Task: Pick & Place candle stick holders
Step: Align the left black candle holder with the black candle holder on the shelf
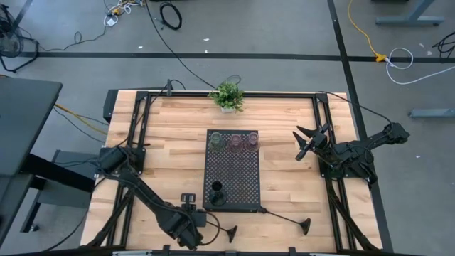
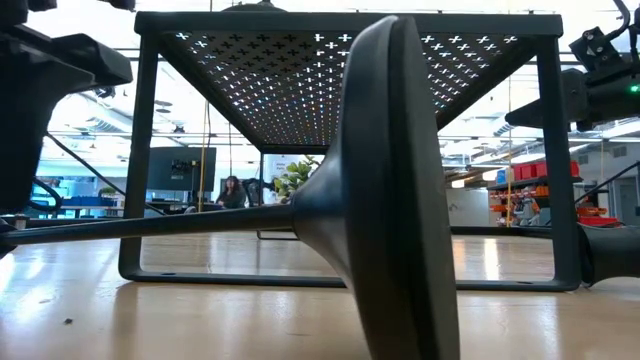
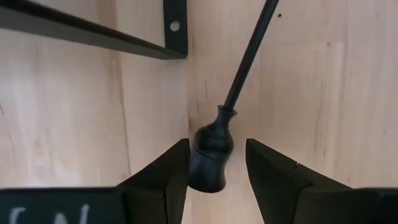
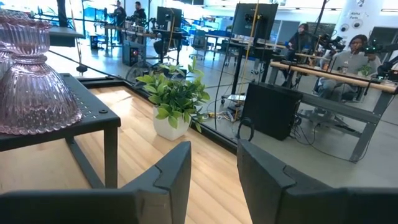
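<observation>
Left hand (image 3: 216, 171), fingers spread, straddles the socket end of a black long-stemmed metal candle holder (image 1: 222, 230) lying on the wooden worktop (image 1: 284, 185). Probably rigid, base-heavy: grip the socket. Right hand (image 4: 213, 165) waits, spread.

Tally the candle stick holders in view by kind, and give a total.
Pinkish glass cups on the tray: 2
Olive-green glass cup on the tray: 1
Short black holder standing on the tray: 1
Black long-stemmed holders lying on the table: 2
Total: 6
</observation>
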Robot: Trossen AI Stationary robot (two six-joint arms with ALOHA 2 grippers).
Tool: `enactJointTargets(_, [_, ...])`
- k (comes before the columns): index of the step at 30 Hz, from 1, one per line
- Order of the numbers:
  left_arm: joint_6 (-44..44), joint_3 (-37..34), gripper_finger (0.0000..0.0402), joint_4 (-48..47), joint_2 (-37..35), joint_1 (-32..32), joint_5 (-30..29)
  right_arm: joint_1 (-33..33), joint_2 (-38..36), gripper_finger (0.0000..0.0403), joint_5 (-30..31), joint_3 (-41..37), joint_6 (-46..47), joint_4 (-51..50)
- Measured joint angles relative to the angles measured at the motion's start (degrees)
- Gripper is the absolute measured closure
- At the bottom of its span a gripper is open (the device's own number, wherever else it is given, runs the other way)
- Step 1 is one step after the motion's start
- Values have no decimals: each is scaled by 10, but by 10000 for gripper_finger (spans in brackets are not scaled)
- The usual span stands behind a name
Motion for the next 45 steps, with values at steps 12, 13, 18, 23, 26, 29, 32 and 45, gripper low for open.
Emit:
enactJointTargets(12, [1, 0, 241, -3, 0, 0, 5, 0, 0, 273, 0, 0, 0, 0])
enactJointTargets(13, [1, 0, 241, 2, 2, 0, 7, 0, 0, 273, 0, 0, 0, 0])
enactJointTargets(18, [5, 0, 241, 13, 28, 1, 18, 0, 0, 273, 0, 0, 0, 0])
enactJointTargets(23, [5, 2, 242, 11, 43, 1, 18, 0, 0, 273, 0, 0, 0, 0])
enactJointTargets(26, [1, 2, 244, 11, 43, 1, 18, 0, 0, 273, 0, 0, 0, 0])
enactJointTargets(29, [1, 2, 262, 10, 43, 1, 26, 0, 0, 273, 0, 0, 0, 0])
enactJointTargets(32, [0, 2, 292, 9, 43, 1, 29, 0, 0, 273, 0, 0, 0, 0])
enactJointTargets(45, [-29, 1, 297, -25, 43, -5, 58, 0, 0, 273, 0, 0, 0, 0])
